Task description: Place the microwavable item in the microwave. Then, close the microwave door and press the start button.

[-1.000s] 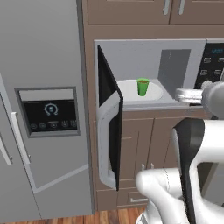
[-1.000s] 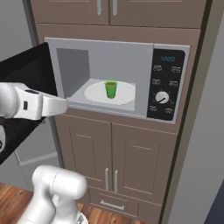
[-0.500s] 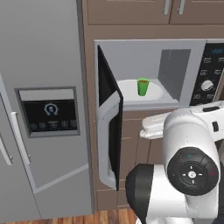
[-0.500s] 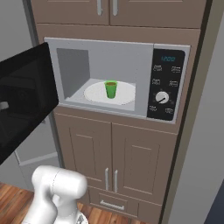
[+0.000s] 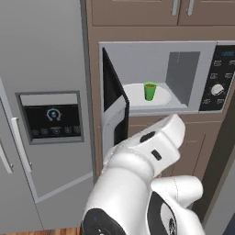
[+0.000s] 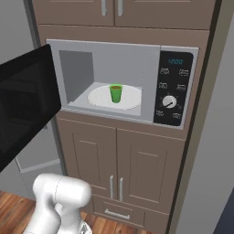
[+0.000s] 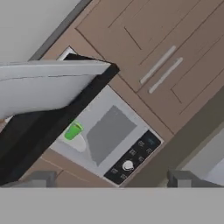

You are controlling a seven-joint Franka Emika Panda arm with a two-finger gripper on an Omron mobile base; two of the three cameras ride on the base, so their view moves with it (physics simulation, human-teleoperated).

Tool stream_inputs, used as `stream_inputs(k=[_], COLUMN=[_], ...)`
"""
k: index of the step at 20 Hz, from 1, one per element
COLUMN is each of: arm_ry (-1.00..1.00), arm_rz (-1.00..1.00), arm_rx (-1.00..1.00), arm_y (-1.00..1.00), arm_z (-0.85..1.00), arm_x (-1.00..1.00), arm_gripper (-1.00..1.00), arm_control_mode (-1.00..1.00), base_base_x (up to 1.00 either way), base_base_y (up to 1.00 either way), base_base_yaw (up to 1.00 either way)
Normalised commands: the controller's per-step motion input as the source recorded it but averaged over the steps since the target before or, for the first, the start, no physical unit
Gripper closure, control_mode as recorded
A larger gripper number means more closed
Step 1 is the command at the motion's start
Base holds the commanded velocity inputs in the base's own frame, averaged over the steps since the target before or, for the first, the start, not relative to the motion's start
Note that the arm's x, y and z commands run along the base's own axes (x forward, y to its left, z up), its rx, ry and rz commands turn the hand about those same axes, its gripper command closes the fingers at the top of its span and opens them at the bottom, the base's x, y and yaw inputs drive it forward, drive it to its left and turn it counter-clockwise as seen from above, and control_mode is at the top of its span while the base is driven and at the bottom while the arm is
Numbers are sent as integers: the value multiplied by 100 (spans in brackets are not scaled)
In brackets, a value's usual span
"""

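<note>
Now the small bright green tapered cup stands upright on the round white turntable inside the silver-framed microwave, at about the plate's centre, brown contents just visible at its rim. The wide dark-glass door hangs open at nine o'clock. The claw is spread wide, holding nothing, tilted toward the door's upper edge. My worry: a hard shove could slam the door and jolt the cup over, or the arm could swing past without catching the door.
</note>
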Motion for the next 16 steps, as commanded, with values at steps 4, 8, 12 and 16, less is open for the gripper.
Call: stream_inputs(k=[4, 8, 12, 16], arm_ry=[10, 18, 15, 0], arm_rz=[0, 0, -4, -11], arm_rx=[-32, -33, -34, -28], arm_y=[100, 100, 100, 74], arm_z=[-42, -53, -48, -21], arm_x=[40, 56, 50, 2], arm_gripper=[-100, -100, -100, -100], arm_control_mode=[-100, -100, -100, -100], base_base_x=[0, 0, 0, 0], base_base_y=[0, 0, 0, 0], base_base_yaw=[0, 0, 0, 0])
